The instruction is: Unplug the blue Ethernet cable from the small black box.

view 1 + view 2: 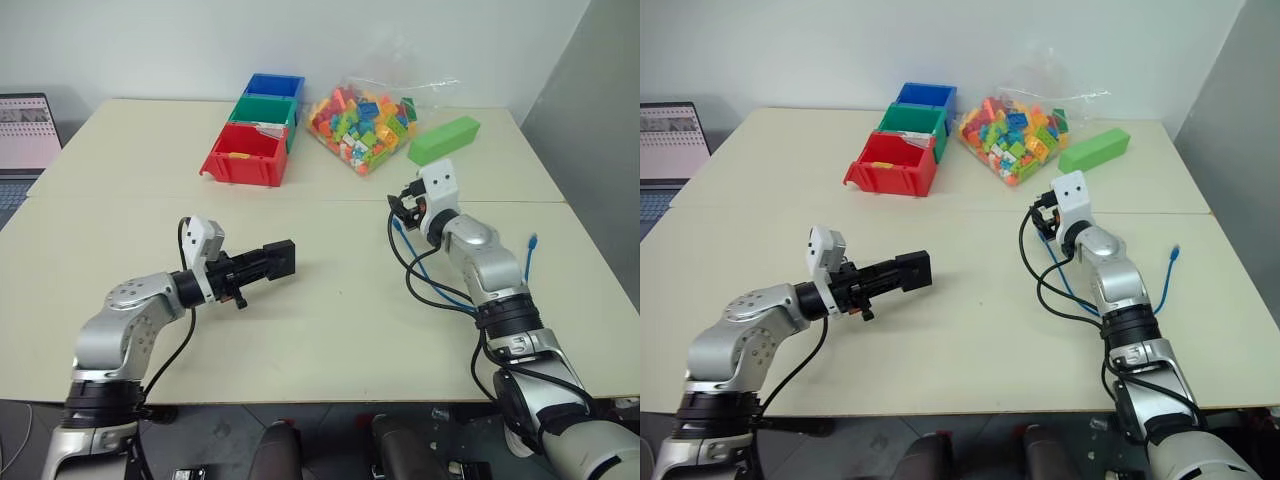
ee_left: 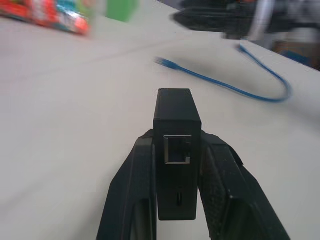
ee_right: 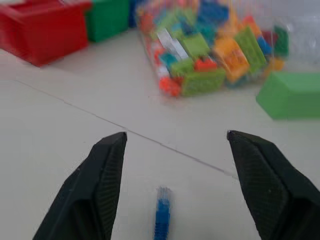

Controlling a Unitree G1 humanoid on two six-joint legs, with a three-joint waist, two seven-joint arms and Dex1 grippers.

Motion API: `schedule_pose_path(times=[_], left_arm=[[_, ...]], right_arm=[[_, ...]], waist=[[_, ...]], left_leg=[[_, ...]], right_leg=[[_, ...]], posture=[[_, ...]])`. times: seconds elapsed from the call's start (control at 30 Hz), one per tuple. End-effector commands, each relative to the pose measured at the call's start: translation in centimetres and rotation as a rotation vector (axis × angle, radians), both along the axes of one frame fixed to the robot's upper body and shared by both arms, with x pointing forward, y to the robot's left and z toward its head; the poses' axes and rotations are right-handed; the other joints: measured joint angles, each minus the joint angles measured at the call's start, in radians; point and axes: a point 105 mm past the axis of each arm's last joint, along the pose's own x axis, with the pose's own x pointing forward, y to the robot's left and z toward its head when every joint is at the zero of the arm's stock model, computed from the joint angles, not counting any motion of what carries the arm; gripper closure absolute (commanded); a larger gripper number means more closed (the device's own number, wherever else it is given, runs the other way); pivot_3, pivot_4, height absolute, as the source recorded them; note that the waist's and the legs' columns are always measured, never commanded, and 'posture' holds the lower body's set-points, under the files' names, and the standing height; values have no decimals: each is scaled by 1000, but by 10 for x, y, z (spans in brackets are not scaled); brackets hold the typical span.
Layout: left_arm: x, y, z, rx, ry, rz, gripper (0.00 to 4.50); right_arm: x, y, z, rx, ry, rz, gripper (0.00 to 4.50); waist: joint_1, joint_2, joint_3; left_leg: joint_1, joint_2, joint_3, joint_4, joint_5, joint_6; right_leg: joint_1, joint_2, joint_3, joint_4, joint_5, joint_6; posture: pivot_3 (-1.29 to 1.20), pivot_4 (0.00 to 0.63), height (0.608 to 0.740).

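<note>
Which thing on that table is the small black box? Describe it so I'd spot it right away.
Start at the cream table, then find the left gripper over its middle, left of centre. Clamped between its fingers is the small black box, with an empty square port; unlike the colourful bins and bricks behind, it is plain matte black.

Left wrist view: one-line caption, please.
Left gripper holds the small black box, port empty; blue Ethernet cable lies unplugged on the table.
</note>
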Motion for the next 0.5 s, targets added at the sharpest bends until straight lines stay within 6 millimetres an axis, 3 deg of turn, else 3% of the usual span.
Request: schedule_pose_path(times=[0.03,0.1,0.23,0.47,0.5], left_arm=[[38,50,26,63,-240,400,3719],[46,65,25,59,-280,498,3719],[55,85,2,69,-243,616,3719],[53,94,-34,51,-147,659,3719],[52,95,-37,38,-131,660,3019]], right_arm=[[-62,43,17,-39,-9,383,763],[-76,48,17,-70,12,439,763],[-97,56,21,-94,49,531,763],[-99,60,23,-119,61,530,763],[-99,60,23,-120,62,527,763]], waist=[[6,0,0],[-2,0,0],[2,0,0],[7,-1,0],[7,-1,0]], left_leg=[[0,0,-1,1,0,0],[0,1,-1,1,0,0],[1,0,0,1,0,0],[0,-1,0,1,0,0],[0,-1,0,1,0,0]], right_leg=[[0,0,0,0,0,0],[0,0,0,0,0,0],[1,0,-2,0,1,1],[1,0,-4,0,1,1],[1,0,-4,0,1,1]], posture=[[0,150,740],[0,150,740],[0,150,740],[0,150,740],[0,150,740]])
